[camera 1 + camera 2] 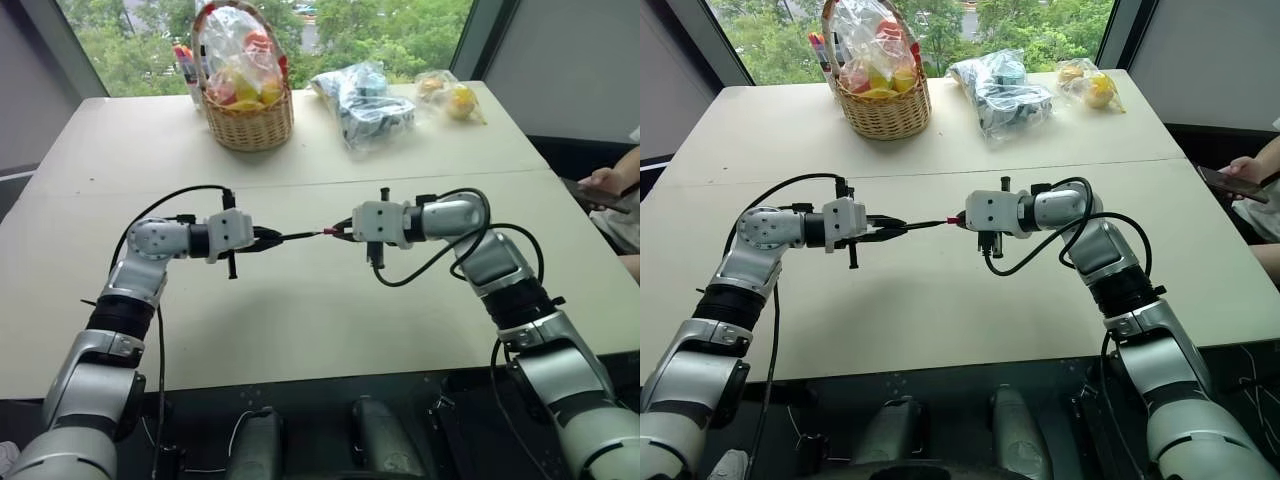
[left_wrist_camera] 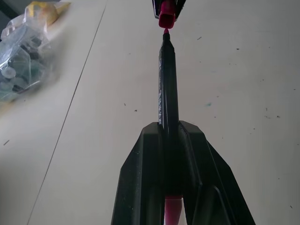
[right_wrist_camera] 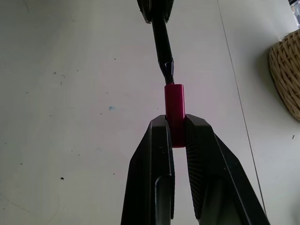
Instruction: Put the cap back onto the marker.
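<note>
Where marker tip meets cap, both claws clamped.

marker left, tip seemingly just short of cap right | basket behind

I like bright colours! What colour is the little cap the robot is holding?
Red. The cap shows best in the right wrist view, pinched in the right gripper.

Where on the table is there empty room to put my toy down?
The near half of the table, under the grippers, is bare. The far edge is crowded: a basket, a plastic bag and a bag of fruit.
</note>
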Robot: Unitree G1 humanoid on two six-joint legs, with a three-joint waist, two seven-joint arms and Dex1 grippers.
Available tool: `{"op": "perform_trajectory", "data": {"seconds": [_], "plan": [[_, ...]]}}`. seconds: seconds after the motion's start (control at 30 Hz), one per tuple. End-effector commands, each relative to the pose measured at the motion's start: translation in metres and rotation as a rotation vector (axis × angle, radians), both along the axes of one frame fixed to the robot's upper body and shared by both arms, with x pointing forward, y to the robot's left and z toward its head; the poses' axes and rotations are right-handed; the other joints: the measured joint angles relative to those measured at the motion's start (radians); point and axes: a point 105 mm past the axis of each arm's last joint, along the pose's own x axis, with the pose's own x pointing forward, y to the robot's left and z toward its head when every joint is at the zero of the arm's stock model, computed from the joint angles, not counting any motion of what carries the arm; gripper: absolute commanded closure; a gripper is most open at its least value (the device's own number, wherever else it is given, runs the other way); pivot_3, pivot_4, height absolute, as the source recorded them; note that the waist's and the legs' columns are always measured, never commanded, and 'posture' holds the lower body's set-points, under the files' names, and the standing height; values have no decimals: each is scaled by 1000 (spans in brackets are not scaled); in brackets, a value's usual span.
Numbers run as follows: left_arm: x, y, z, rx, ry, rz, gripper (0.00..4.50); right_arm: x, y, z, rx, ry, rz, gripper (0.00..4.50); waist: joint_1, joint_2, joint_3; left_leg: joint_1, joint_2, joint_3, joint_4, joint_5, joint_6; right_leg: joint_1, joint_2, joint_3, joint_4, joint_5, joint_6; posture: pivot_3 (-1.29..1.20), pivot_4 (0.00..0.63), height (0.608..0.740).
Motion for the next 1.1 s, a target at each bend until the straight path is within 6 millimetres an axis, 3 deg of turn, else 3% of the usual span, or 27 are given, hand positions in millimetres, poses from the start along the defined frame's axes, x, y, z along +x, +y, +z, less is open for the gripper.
{"op": "perform_trajectory", "data": {"seconds": [0.03,1.1], "plan": [[-2,-3,13,-12,-49,-18,4500,-1,5,8,13,-43,20,4417,0,0,0,0,0,0,0,0,0,0,0,0,0,0,0,0,150,740],[-5,1,10,7,-43,-11,4500,-4,2,5,-21,-31,43,4417,0,0,0,0,0,0,0,0,0,0,0,0,0,0,0,0,150,740]]}}
